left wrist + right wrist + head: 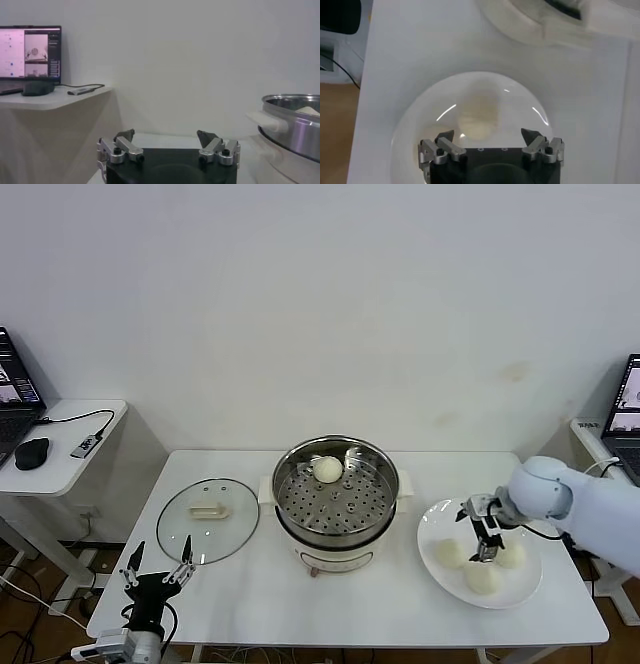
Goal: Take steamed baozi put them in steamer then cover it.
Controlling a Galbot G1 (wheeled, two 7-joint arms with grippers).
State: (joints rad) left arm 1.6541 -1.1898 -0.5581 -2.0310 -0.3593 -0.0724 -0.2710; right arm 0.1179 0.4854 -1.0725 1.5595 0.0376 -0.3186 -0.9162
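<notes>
Over on the white plate (432,556) at the table's right end, we find the right gripper (487,535) poised with its fingers spread wide and nothing between them — it hangs just above the three steamed baozi (483,576) left there. From its wrist camera we look straight down between the open fingertips at a pale bun (479,116) on the plate, so we judge the aim is close. One bun (328,469) already sits on the perforated tray at the far side of the steamer (336,494), which puts us on the second pick of four, as we read it.

Next we need a short descent so the fingers straddle one bun without nudging its neighbours — they lie close together — then a gentle close, since soft dough will dent.

Down at the near left corner, the left gripper (158,572) waits, fingers apart and empty. The cover (208,519) lies flat on the table just left of the steamer, handle up, not yet needed; the pot is open, and lidding comes last.
</notes>
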